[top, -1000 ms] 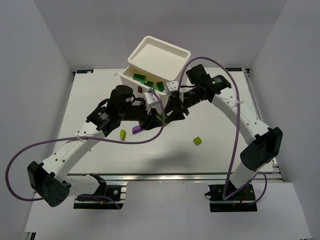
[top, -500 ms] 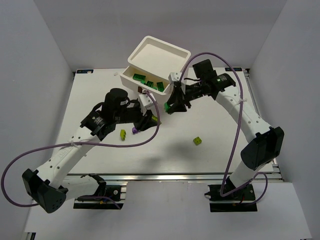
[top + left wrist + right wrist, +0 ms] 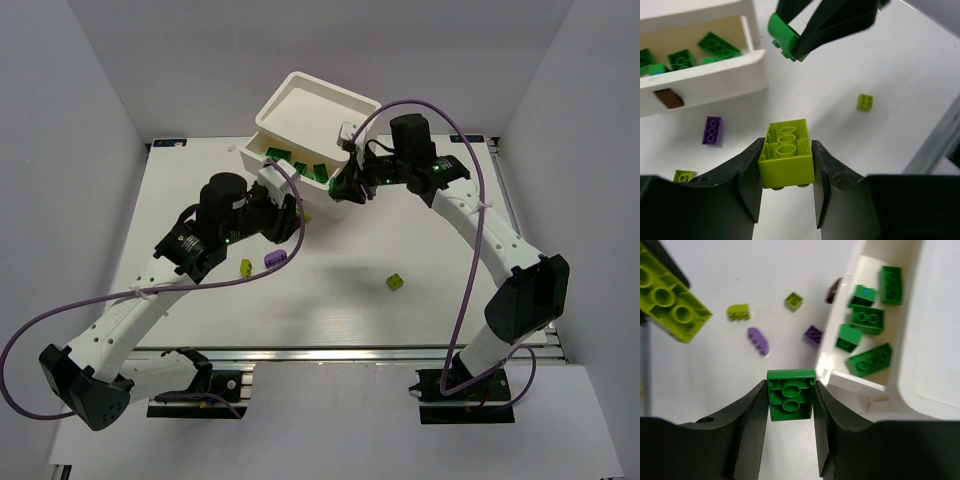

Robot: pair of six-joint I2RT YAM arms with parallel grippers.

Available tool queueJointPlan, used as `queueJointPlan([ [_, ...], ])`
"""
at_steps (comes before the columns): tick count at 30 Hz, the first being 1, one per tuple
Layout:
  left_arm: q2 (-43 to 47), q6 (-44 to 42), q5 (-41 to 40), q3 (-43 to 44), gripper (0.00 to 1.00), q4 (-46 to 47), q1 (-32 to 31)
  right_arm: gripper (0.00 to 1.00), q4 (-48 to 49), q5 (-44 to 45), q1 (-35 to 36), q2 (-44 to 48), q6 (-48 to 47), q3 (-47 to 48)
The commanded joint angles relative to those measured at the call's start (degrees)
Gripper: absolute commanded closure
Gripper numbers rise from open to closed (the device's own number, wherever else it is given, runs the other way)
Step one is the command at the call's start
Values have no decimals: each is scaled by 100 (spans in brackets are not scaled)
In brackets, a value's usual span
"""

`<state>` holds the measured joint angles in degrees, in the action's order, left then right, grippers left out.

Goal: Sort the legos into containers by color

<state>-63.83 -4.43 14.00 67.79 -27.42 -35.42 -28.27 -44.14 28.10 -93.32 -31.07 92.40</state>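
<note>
Nearest the arm bases, one lime brick [image 3: 395,282] lies alone on the worktop [image 3: 430,240]. A second lime brick [image 3: 246,267] and a purple brick [image 3: 271,259] lie close together further left.

Above these, the left tool [image 3: 787,155] is closed on a lime brick [image 3: 785,172], clamped by its long sides, clear of the worktop.

Beyond it, the right tool [image 3: 790,390] is closed on a dark green brick [image 3: 790,401]. It hangs just outside the front corner of the open drawer [image 3: 855,382], which holds several dark green bricks [image 3: 867,319].

Step in hand: delivery of the dark green brick. The next move calls for carrying it over the drawer wall and opening the fingers above the opening. The lime brick probably needs a different drawer; none other appears open.

Farthest back is the chest's tray top [image 3: 335,88].

No brand, label or legible writing is visible.
</note>
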Motion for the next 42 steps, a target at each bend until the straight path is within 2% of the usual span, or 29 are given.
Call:
queueJointPlan([
  [1,-33,811,-950,287,100,378,44,100,1446,1090,82,279,883,-134],
  [5,-112,1162,-1250,261,100,115,44,100,2148,1766,257,-150,1260,-12],
  [11,134,1857,-1514,-203,100,280,44,95,2405,2014,468,-721,1516,331],
  [14,362,2173,-1505,-572,100,535,44,89,2335,2120,539,-942,1542,498],
  [15,406,2235,-1497,-643,100,562,44,82,2326,2233,522,-986,1551,516],
  [17,521,2393,-1514,-749,100,606,44,77,2352,2348,548,-1065,1516,533],
  [18,565,2437,-1523,-837,100,615,44,68,2370,2409,539,-1083,1525,551],
  [20,679,2534,-1541,-934,100,659,44,59,2353,2393,548,-1136,1543,595],
  [21,714,2552,-1549,-1013,100,668,44,47,2335,2375,539,-1136,1543,647],
  [22,767,2595,-1558,-1048,100,676,44,44,2326,2375,548,-1145,1534,656],
  [31,837,2675,-1584,-1180,100,694,44,37,2080,2148,539,-1242,1499,1131],
  [32,855,2701,-1663,-1189,100,668,44,38,2115,1555,548,-1154,1499,1131],
  [34,943,2789,-1769,-1241,100,624,44,60,2098,727,530,-953,1166,1035],
  [35,986,2824,-1865,-1268,100,615,44,73,2072,-95,521,-882,947,947],
  [36,1083,2903,-1901,-1303,100,606,44,86,1932,-469,539,-838,379,868],
  [38,1180,2965,-1953,-1399,100,615,44,100,1651,-910,627,-854,-29,806],
  [39,1250,3017,-1962,-1426,100,571,44,100,1188,-947,670,-1046,-414,902],
  [42,1408,3123,-2041,-1488,100,431,44,100,431,-466,855,-1494,-803,1411],
])
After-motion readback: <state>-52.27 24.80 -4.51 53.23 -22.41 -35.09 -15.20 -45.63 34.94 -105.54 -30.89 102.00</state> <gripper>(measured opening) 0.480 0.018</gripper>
